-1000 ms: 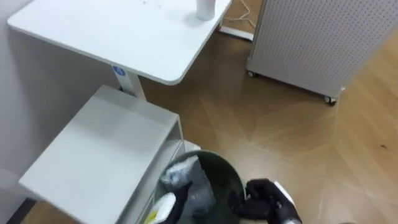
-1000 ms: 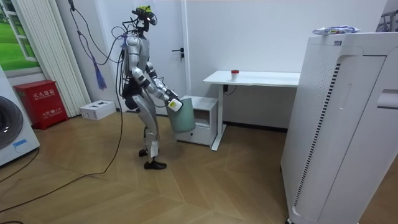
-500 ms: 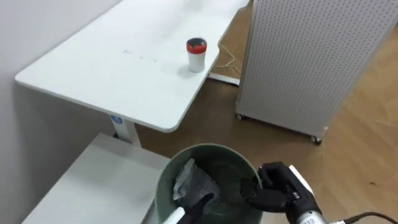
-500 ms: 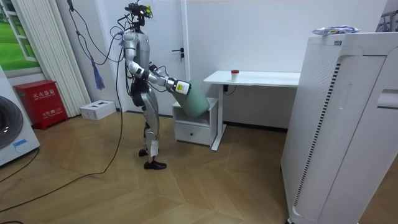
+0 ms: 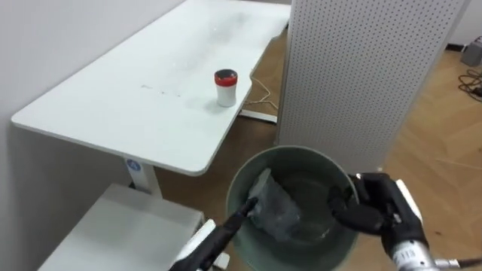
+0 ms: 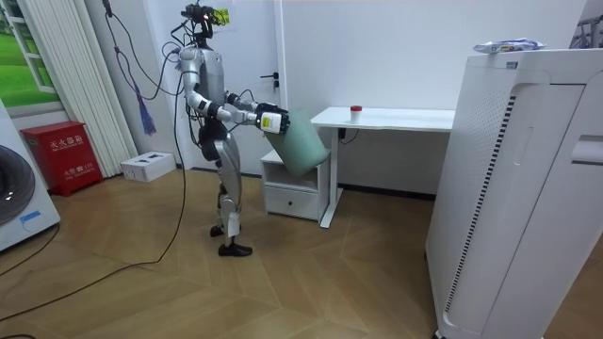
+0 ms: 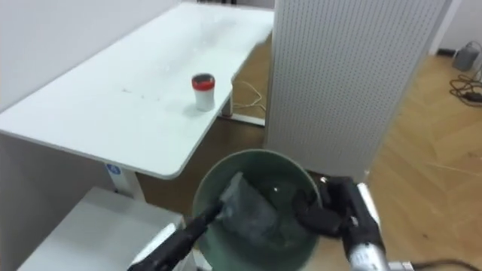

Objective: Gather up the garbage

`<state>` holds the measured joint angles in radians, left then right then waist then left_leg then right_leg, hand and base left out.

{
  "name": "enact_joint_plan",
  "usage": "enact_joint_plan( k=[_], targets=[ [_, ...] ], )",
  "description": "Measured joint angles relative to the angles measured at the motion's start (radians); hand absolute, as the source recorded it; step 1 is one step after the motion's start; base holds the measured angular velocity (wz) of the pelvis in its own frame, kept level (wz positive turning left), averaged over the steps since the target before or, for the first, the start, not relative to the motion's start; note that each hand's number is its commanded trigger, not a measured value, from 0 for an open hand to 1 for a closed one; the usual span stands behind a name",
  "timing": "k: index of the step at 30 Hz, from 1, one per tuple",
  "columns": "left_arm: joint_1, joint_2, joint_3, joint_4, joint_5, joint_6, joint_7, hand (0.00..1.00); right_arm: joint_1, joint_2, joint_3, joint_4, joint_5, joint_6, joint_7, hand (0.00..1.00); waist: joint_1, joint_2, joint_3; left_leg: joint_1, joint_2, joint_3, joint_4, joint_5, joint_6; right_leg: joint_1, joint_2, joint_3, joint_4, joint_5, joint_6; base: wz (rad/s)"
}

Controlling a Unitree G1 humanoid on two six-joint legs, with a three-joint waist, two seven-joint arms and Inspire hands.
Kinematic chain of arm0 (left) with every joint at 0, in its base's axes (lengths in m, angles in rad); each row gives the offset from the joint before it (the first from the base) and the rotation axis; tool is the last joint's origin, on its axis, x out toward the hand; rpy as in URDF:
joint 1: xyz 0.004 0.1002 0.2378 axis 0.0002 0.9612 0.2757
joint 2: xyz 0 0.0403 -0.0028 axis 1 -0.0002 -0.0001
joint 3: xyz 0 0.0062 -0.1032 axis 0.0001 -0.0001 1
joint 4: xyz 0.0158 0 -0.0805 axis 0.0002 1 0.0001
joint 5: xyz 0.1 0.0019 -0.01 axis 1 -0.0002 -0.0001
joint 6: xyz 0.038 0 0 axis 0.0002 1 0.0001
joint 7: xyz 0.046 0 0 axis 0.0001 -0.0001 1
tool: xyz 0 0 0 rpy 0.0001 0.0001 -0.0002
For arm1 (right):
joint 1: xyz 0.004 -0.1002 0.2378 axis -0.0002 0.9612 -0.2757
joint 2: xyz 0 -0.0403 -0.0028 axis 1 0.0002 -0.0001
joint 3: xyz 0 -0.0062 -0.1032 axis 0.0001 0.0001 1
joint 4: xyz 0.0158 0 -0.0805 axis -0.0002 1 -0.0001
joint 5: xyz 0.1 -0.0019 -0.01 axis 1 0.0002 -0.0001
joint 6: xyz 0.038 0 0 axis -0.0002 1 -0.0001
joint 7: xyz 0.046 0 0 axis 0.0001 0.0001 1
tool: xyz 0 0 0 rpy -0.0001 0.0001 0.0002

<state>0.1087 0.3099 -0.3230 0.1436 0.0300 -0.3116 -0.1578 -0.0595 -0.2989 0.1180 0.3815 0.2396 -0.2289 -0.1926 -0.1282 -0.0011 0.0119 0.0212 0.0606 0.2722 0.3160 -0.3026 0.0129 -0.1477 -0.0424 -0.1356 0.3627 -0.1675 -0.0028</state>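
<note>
Robot stood by the white desk (image 5: 113,98) w/ the green bin (image 5: 312,181) hoisted at waist height, tipped so its mouth faced back toward its own head. Right hand (image 5: 365,212) was clamped over the rim on the right side. Left hand (image 5: 230,224) lay at the rim's left, but I couldn't tell whether it had any real hold. The garbage, a crumpled grey wrap (image 5: 273,211), sat loose inside the bin, toward the left wall. A small red-lidded tub (image 5: 225,87) stood on the desk near its edge, apart from the bin.

Risks, imo: w/ only one sure grip, the bin could twist round that hand & drop. Tipped any further, the wrap could slide out onto the floor or the low cabinet (image 5: 113,233) below. The bin's base hung close to the desk edge, so a step fwd could bump the desk & topple the tub. The perforated panel (image 5: 354,68) stood near on the right, leaving little room to swing.
</note>
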Motion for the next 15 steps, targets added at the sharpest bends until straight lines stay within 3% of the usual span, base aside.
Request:
enact_joint_plan(
  k=[4,10,15],
  targets=[
    [0.007,-0.015,0.072,-0.008,0.000,-0.002,0.037,0.00,0.048,0.000,-0.021,-0.009,0.000,-0.013,-0.044,1.00,0.045,-0.009,-0.0046,0.030,0.006,0.055,-0.013,-0.001,-0.001,-0.001,0.002,-0.003,-0.001,0.002,-0.003,-0.38],
    [0.008,-0.042,0.161,-0.008,0.002,-0.022,0.153,0.00,0.114,0.002,-0.024,-0.012,-0.006,-0.020,-0.052,1.00,0.055,-0.010,-0.0053,0.071,0.015,0.084,-0.042,0.001,-0.007,0.013,0.011,-0.003,-0.001,0.010,-0.004,-0.18],
    [0.008,-0.066,0.169,-0.026,0.002,-0.030,0.224,0.00,0.126,0.002,-0.024,-0.014,-0.007,-0.025,-0.054,1.00,0.064,-0.010,-0.0053,0.079,0.017,0.104,-0.045,0.001,-0.008,0.011,0.015,-0.003,-0.003,0.012,-0.006,-0.15]
  ],
)
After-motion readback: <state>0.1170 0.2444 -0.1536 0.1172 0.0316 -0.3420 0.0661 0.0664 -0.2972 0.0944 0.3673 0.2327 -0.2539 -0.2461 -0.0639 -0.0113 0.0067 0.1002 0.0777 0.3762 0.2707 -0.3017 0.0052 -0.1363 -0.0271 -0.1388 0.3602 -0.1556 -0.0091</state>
